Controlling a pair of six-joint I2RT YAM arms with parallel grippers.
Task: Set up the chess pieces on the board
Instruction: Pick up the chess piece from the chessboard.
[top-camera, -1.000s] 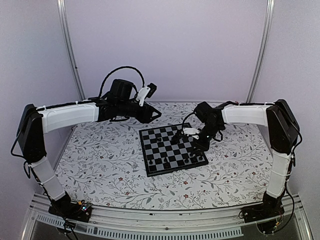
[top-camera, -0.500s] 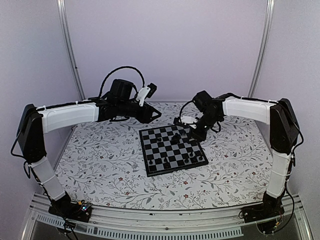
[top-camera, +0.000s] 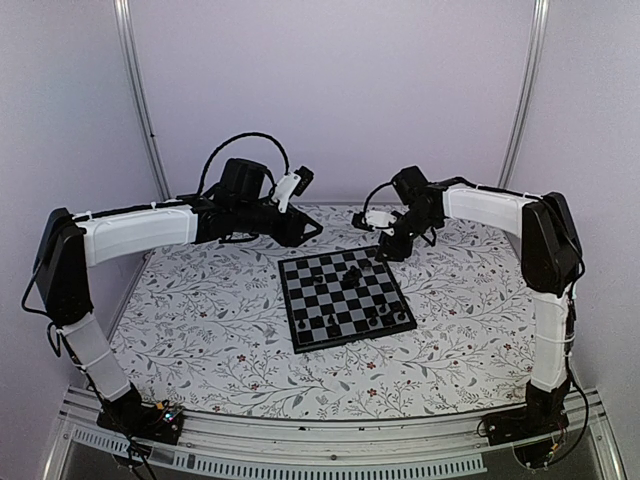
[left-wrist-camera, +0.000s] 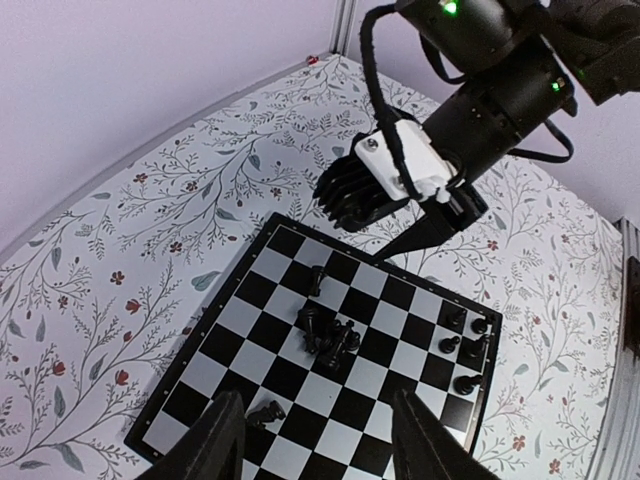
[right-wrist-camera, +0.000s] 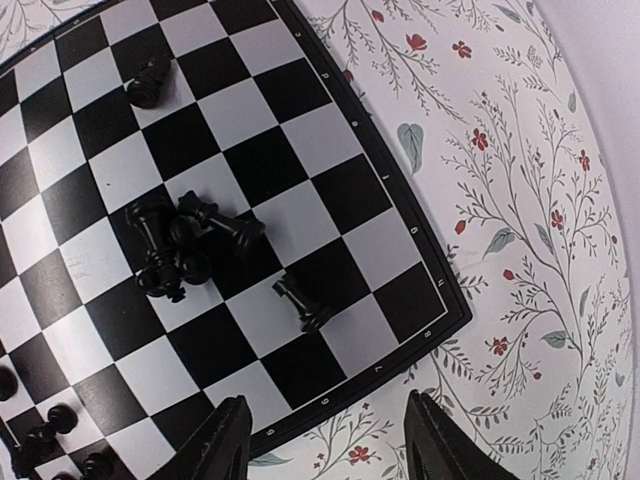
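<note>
Chess pieces (top-camera: 350, 278) are heaped, several toppled, at the middle of the board (top-camera: 305, 300); others are stood by the board's near right corner. Right gripper (right-wrist-camera: 325, 438) is seen spread and empty just past the board's far right corner, nearer the heap than left gripper (left-wrist-camera: 315, 445), also spread, empty, beyond the board's far edge.

Below your right gripper (right-wrist-camera: 328, 405), the board (right-wrist-camera: 250, 105) looks smooth with a slight sheen, and the chess pieces (right-wrist-camera: 165, 250) on it look like glossy black plastic. The counter (right-wrist-camera: 520, 250) beside it wears a matt floral print.
</note>
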